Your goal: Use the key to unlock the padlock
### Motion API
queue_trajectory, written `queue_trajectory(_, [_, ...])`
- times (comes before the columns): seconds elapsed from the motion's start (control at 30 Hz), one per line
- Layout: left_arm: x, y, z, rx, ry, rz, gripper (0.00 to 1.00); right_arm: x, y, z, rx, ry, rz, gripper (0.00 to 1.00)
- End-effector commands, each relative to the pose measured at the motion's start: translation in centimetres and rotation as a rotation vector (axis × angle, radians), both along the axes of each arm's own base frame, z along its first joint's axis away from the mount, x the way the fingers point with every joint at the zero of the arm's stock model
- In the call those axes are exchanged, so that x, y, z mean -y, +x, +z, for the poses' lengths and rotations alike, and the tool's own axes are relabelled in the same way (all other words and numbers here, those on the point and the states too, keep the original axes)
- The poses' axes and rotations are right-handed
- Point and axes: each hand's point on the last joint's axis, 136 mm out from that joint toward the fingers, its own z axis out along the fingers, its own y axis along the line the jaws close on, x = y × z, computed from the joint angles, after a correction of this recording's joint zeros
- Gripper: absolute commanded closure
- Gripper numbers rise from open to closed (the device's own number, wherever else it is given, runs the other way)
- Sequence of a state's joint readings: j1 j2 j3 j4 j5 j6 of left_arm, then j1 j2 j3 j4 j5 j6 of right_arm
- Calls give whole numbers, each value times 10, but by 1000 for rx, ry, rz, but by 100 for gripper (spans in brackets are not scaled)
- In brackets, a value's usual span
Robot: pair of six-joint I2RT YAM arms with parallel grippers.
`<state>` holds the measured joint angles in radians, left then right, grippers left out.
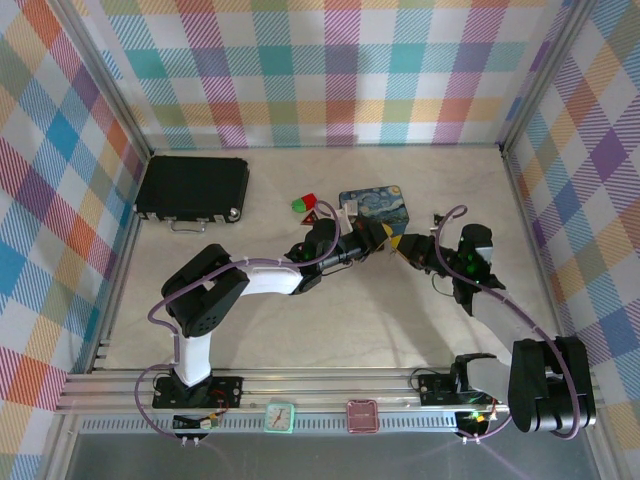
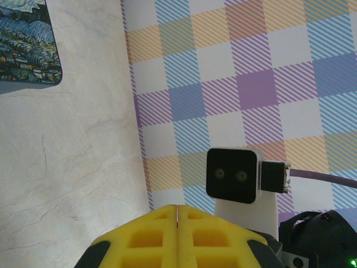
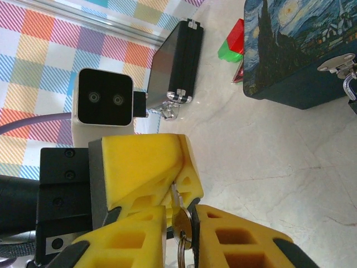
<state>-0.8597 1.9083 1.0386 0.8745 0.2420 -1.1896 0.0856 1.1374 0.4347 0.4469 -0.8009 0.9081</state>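
**A:** Where is the key point(image 3: 182, 225)?

**B:** At six o'clock in the right wrist view. It stands on edge between the yellow fingers of the right claw point(image 3: 181, 216), which is still closing on its head. A ring dangles below it.

**A:** And the left claw point(image 2: 176, 215)?

**B:** In its own wrist view its fingers are pressed together, seam to seam. In the right wrist view it reaches in from nine o'clock, and its tips touch the key's thin shaft. I cannot tell whether they pinch the shaft or only rest against it.

**A:** The padlock point(image 3: 349, 89)?

**B:** It is at three o'clock, on the very edge of the right wrist view. It hangs by its silvery loop from the hasp on the side of the blue tin point(image 1: 378, 203). The frame cuts off most of its dark body. Nothing shows it open, so I take it as locked.

**A:** How do things lie from above?

**B:** Both claws meet near the middle of the table point(image 1: 300, 330), with the tin just beyond them at twelve o'clock. The red and green blocks point(image 3: 237, 42) sit just beside the tin at nine o'clock. The black case point(image 1: 193, 188) lies further the same way, well apart.

**A:** So how far along is it?

**B:** Early to middle, I'd judge. The key is off the table and the right claw is closing on it, so that part is nearly done. What is left is to bring the shaft to the keyhole, push it in, turn it and free the loop. The key is apart from the padlock and I can't see the keyhole, so lining them up looks like the fussy part.
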Motion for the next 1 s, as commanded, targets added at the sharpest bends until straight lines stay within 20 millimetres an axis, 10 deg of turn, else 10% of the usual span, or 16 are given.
queue_trajectory(0.0, [4,-1,15,33,-43,5,100,-4,0,7,35,4,25,83])
queue_trajectory(0.23, [1,-2,21,49,-45,10,100,-4,6,6,44,-2,25,100])
queue_trajectory(0.37, [-17,12,13,80,31,60,43,-2,7,1,44,-44,16,100])
queue_trajectory(0.43, [-30,25,7,96,93,90,32,2,7,-3,39,-80,3,100])
queue_trajectory(0.6, [-58,51,-35,72,274,111,32,17,5,-19,-5,-194,-61,100])
queue_trajectory(0.97, [-60,42,-120,117,781,-18,35,49,-2,-42,-87,-351,-149,100])
